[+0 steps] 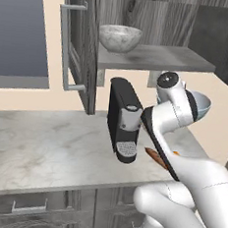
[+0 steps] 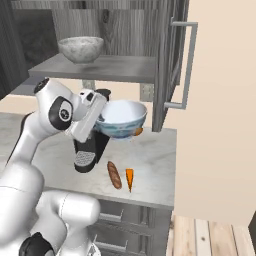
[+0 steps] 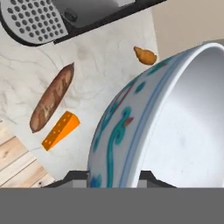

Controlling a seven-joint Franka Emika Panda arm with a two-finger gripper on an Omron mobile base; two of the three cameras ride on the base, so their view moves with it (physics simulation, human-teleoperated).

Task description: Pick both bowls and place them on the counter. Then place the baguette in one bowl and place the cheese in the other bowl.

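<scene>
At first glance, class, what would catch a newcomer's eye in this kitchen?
The white bowl with blue pattern hangs in the air above the counter, its rim clamped in the jaws. Below it, the baguette and the cheese lie side by side near the counter's front edge. The marbled bowl sits on the shelf above.

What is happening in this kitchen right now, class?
The robot arm's gripper is shut on the rim of the white bowl with blue pattern and holds it in the air above the marble counter, beside the black coffee machine. The grey marbled bowl sits on the shelf above. The baguette and the cheese wedge lie side by side on the counter near its front edge, not yet in any bowl. A small orange-brown lump lies farther back.
</scene>
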